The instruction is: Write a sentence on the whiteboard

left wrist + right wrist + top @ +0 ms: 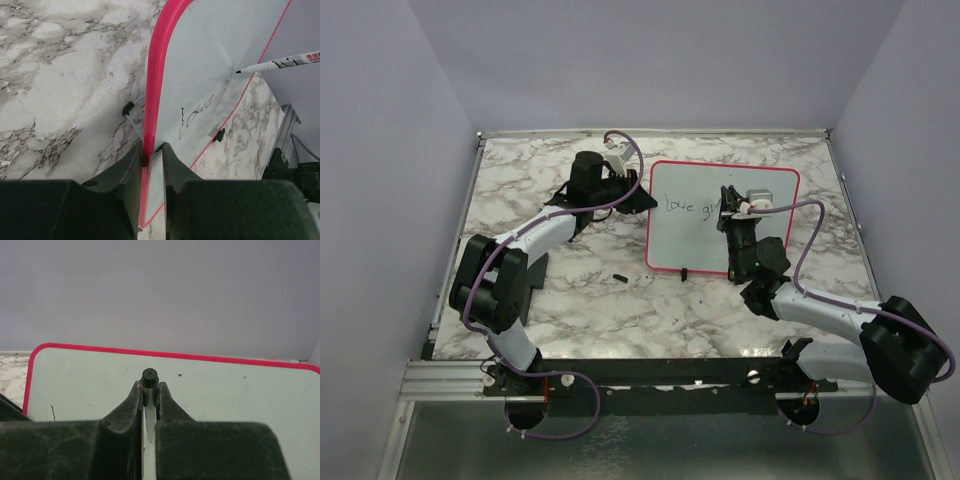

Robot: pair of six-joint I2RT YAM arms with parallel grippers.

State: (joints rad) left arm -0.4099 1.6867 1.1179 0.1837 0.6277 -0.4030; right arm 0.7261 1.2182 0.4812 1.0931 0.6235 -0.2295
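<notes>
Two arms are seen from above, reaching over a grey-veined marble worktop [520, 180]. A large flat white whiteboard with rounded corners and a thin red-pink frame [760, 240] stands propped up at a slant right of centre on the worktop. A thin dark handwritten sentence [686, 207] is begun on its left half; "Love g" can be read. The left tool [645, 197] is set at the board's left edge. The right tool [730, 198] is held over the board's middle, by the last letter; its grip cannot be made out here. One small black clip [685, 271] is noted on the near long edge, and a small black piece [619, 275] lies on the worktop near the board's near left corner.

Left wrist: the left tool [151, 156] is narrow, both fingers pinched onto the red-pink frame. A white marker with a black tip [280, 64] is seen with its tip at the board's surface, at the end of the writing.

Right wrist: the right tool [149, 391] is closed tight on the marker, whose black end shows between the fingertips. The board fills the view beneath.
</notes>
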